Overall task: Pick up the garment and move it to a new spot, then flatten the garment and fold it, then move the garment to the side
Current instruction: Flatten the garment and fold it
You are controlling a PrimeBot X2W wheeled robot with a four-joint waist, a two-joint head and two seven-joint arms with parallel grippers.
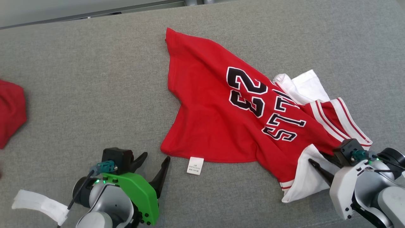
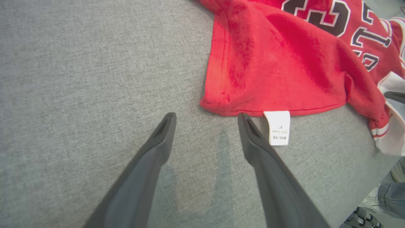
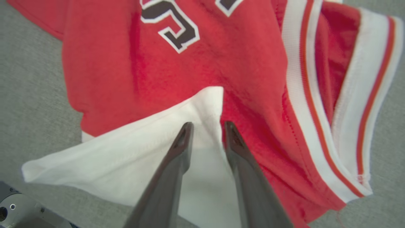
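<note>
Nearest me, my left hand hovers with its fingers spread wide over the grey cloth-covered table, one tip just beside a small white care label. My right hand has its fingers drawn to a narrow gap, tips on the white sleeve; whether cloth is pinched between them I cannot tell. Both hands are at the near edge of the red short-sleeved jersey with black "23" lettering, which lies rumpled across the middle of the table. Well apart, at the far left edge, sits another red cloth.
</note>
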